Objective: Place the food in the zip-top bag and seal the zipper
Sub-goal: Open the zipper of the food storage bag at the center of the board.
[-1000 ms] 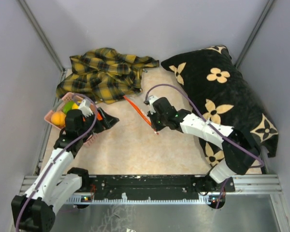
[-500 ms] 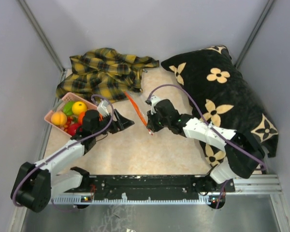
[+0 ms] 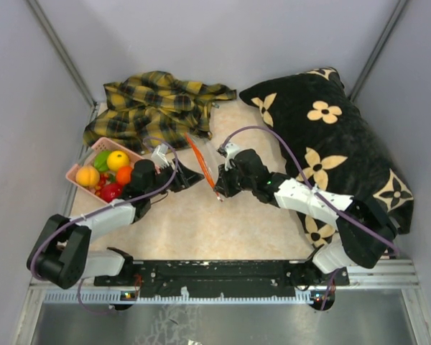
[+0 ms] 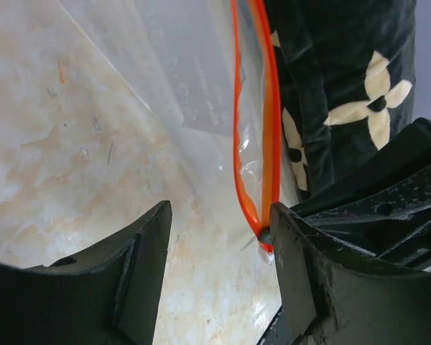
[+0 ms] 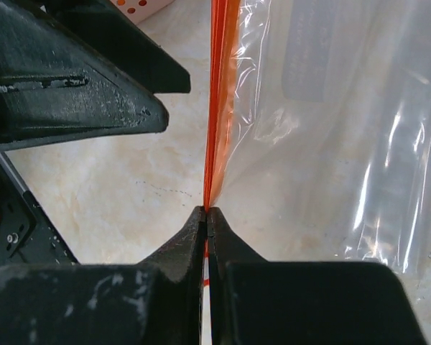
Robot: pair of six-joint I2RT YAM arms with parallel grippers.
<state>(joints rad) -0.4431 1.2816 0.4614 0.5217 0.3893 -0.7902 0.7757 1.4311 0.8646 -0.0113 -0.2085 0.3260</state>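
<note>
The food, orange balls [image 3: 87, 176], a lemon [image 3: 117, 159], a green piece [image 3: 100, 159] and a red apple [image 3: 109, 191], lies in the pink basket [image 3: 75, 171]. The clear zip-top bag [image 3: 207, 152] [image 4: 190, 68] [image 5: 330, 108] is held up over the table between the arms. Its red zipper [image 3: 201, 164] [image 4: 255, 108] [image 5: 219, 93] runs along the mouth. My right gripper [image 3: 218, 189] [image 5: 207, 213] is shut on the zipper's near end. My left gripper [image 3: 192, 175] [image 4: 219, 248] is open and empty, and its right finger [image 4: 296, 280] sits beside the zipper's tip.
A yellow plaid cloth [image 3: 158, 108] lies bunched at the back left. A black pillow with cream flowers [image 3: 330, 136] fills the right side, right behind the bag. Grey walls close in the table on three sides.
My left arm has swung right from the basket to the bag's mouth, and its jaws have narrowed somewhat. The right gripper kept its pinch on the zipper, shifting slightly toward the left arm.
</note>
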